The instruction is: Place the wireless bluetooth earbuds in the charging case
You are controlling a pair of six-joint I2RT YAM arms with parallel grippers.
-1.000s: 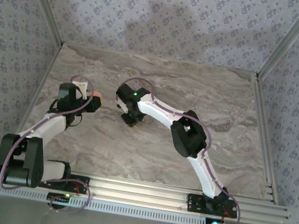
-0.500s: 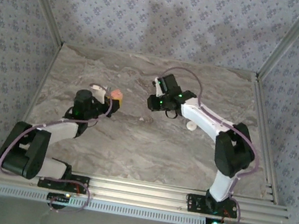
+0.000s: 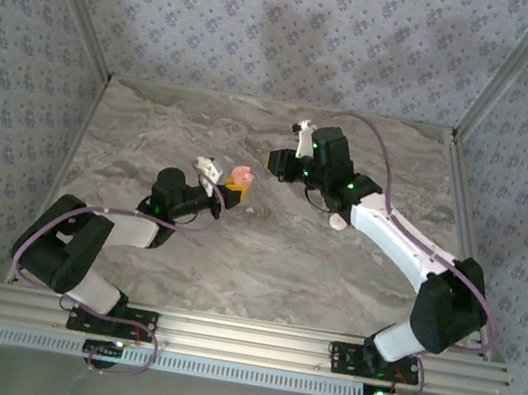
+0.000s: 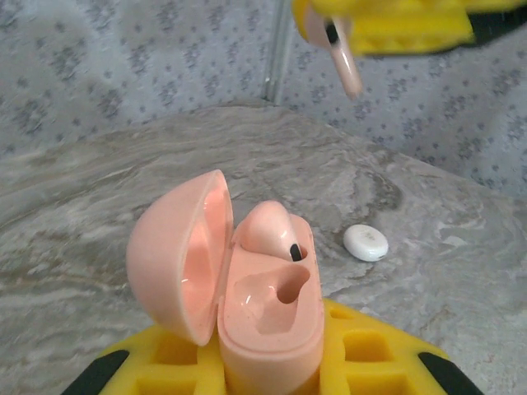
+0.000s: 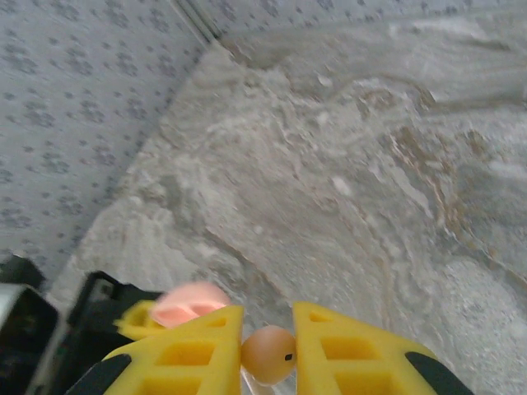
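The left arm has swung toward mid-surface and the right has risen since a second ago.
The left end effector, pinching the open pink charging case, has moved rightward; the right end effector, pinching one earbud, now faces it, just apart. The other earbud sits in the case's far socket. A white disc lies on the grey marbled surface; patterned walls stand behind.
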